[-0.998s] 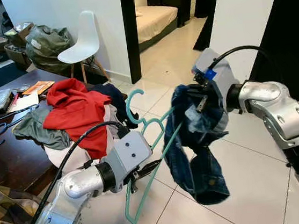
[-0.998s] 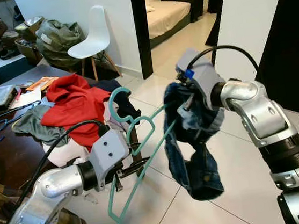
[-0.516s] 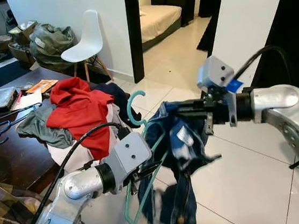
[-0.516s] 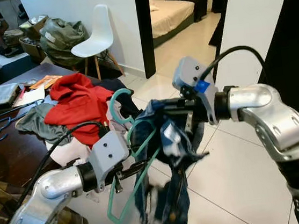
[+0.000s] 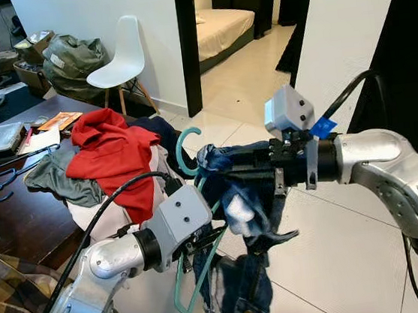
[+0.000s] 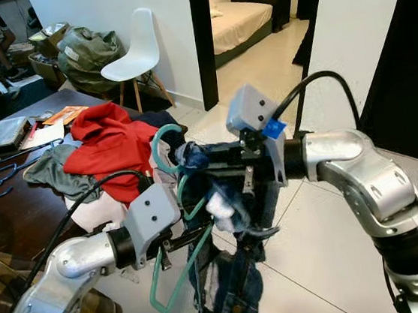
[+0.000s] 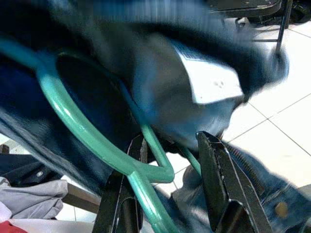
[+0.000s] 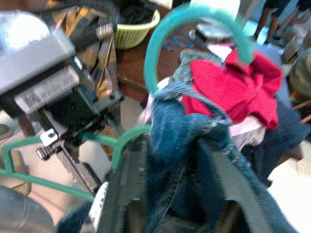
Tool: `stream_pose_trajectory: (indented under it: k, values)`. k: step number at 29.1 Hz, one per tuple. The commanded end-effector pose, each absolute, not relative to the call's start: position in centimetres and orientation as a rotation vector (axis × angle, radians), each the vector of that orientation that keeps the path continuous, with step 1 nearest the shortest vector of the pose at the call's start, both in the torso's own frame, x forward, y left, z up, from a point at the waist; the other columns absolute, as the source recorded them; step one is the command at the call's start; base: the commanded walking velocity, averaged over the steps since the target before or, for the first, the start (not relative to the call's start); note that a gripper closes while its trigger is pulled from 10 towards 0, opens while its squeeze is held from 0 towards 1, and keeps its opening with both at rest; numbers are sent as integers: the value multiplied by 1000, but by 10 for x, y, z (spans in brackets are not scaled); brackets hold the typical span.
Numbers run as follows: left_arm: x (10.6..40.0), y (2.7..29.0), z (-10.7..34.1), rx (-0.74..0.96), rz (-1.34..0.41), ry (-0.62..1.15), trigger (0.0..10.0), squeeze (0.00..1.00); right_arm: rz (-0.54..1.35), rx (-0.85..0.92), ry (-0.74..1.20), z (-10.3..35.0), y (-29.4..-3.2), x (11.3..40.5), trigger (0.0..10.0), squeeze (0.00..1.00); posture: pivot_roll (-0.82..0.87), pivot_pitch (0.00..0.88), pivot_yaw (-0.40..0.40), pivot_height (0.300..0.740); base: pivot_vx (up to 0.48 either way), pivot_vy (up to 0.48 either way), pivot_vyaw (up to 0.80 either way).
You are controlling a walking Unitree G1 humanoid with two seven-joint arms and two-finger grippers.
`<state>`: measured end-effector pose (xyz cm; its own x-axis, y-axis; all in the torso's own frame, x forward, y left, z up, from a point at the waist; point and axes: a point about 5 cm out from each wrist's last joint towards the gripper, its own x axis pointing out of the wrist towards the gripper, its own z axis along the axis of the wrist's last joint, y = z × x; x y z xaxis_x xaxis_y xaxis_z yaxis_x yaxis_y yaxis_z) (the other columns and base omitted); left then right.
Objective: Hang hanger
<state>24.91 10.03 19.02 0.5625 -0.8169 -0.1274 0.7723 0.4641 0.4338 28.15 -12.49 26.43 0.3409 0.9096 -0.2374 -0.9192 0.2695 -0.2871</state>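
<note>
Both sets of jaws are clenched: the left gripper [image 7: 165, 194] grasps the teal hanger [image 5: 198, 260] by its frame; the right gripper [image 8: 170, 194] pinches the jeans [image 6: 230, 275], draping them over it, seemingly half-threaded; the garment is not yet seated, and hanging up remains.

Upper left I see a white chair [image 5: 116, 60]; left, a red garment [image 5: 110, 152] heaps my dark bench [image 5: 8, 217]

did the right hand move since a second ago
Yes. The right hand, shut on the jeans, has swung toward the robot's left, from near the white wall panel to the green hanger.
</note>
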Motion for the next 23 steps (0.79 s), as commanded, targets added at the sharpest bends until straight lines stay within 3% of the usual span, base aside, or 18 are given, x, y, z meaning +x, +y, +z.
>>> stream_pose_trajectory:
  k: [1, 8, 11, 16, 23]
  values:
    - [249, 99, 194, 469, -979, -122, 10000, 0, 1235, -438, 41, 261, -124, 279, 10000, 1000, -55, 0, -9, 740, 0, 0, 0]
    - [254, 98, 199, 458, -962, -151, 10000, 0, 1188, -548, 116, 253, -142, 278, 10000, 1000, -59, 0, -15, 740, 0, 0, 0]
    - [260, 95, 211, 369, -947, -228, 10000, 0, 1147, -581, 136, 258, -159, 279, 10000, 1000, -66, 0, -22, 740, 0, 0, 0]
    - [256, 92, 219, 256, -994, -288, 10000, 0, 1136, -547, 86, 276, -174, 276, 10000, 1000, -73, 0, -26, 740, 0, 0, 0]
    - [246, 92, 214, 229, -1110, -269, 10000, 0, 1145, -450, -62, 314, -199, 271, 10000, 1000, -84, 0, -28, 740, 0, 0, 0]
